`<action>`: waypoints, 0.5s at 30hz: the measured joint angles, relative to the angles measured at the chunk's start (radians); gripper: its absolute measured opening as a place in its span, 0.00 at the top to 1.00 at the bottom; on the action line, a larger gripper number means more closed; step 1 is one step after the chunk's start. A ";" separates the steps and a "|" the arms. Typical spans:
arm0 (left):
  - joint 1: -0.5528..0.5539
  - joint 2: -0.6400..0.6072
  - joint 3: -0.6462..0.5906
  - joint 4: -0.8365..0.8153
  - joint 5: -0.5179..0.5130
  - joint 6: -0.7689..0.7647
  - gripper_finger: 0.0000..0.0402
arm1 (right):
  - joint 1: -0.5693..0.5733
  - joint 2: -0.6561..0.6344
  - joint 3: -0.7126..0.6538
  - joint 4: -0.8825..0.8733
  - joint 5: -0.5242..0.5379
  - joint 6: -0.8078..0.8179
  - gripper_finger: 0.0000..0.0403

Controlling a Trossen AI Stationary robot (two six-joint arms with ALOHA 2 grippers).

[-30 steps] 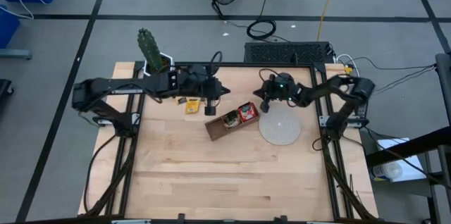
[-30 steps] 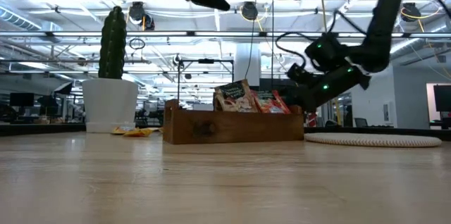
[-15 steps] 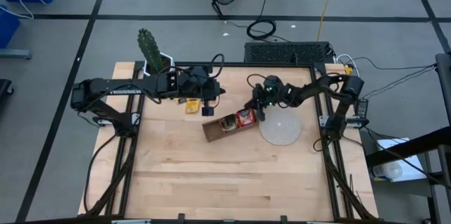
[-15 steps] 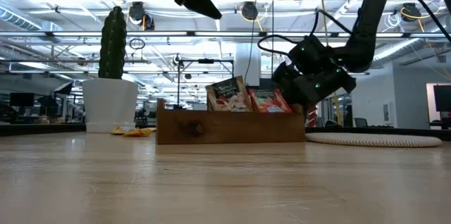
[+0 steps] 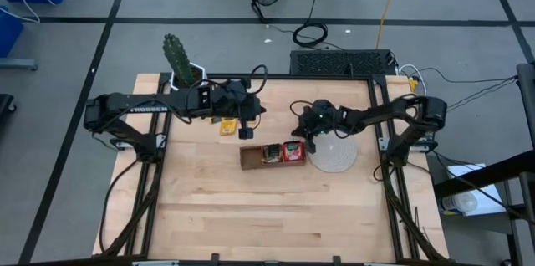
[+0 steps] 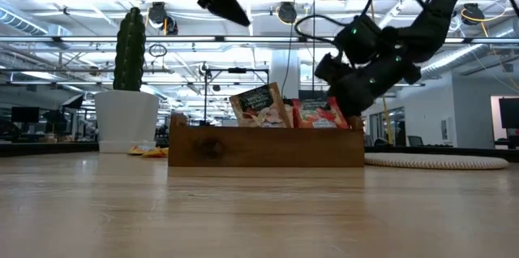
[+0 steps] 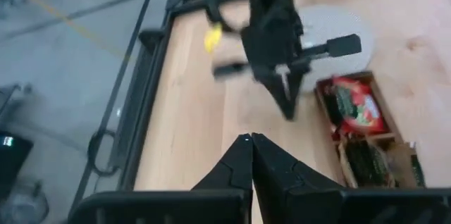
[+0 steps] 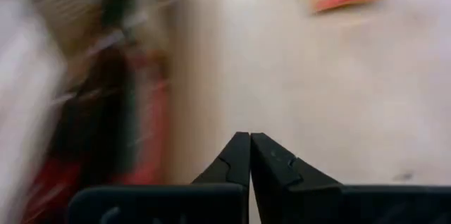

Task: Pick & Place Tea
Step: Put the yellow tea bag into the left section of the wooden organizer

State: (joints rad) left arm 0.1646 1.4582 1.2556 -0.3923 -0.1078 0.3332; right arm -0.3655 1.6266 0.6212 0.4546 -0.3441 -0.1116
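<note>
A brown wooden tray point(image 5: 253, 159) lies mid-table, its long side along the near edge. A red tea sachet point(image 5: 292, 150) and a brownish one point(image 5: 272, 155) stand in its compartments. More yellow-orange tea sachets point(image 5: 226, 125) lie on the table beyond it. My right gripper point(image 5: 308, 140) is shut and slants down beside the tray's far right corner point(image 7: 318, 89), next to the red sachet point(image 6: 320, 113). High above the table, my left gripper point(image 5: 245, 133) hangs shut over the spot between the yellow sachets and the tray. My right gripper has its shut fingers point(image 7: 287, 108) close to the tray's far right corner. In the left wrist view the tips show over bare table beside the tray. They do not touch the tray.
A round whitish disc point(image 5: 334, 156) lies flat just right of the tray, under my right arm. A cactus in a white pot point(image 5: 180, 61) stands at the far left corner. The near half of the table point(image 5: 276, 216) is bare wood.
My right gripper, shut, has gone nearer and slightly toward the table's left edge. The tray has turned about: it was slanted and now lies parallel to the near edge. Its right end has swung nearer while its left end has stayed about where it was.
</note>
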 joint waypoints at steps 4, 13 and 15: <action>0.000 0.000 0.000 -0.102 -0.142 -0.093 0.93 | 0.006 -0.096 0.000 -0.041 0.194 -0.004 1.00; 0.082 -0.002 -0.101 -0.418 -0.363 -0.380 0.65 | 0.003 -0.347 0.000 -0.116 0.211 -0.032 0.83; 0.134 -0.015 -0.156 -0.432 -0.359 -0.419 0.58 | -0.004 -0.408 0.000 -0.127 0.212 -0.058 0.75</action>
State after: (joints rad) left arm 0.2981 1.4430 1.1000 -0.8244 -0.4664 -0.0858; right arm -0.3692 1.2181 0.6209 0.3279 -0.1321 -0.1694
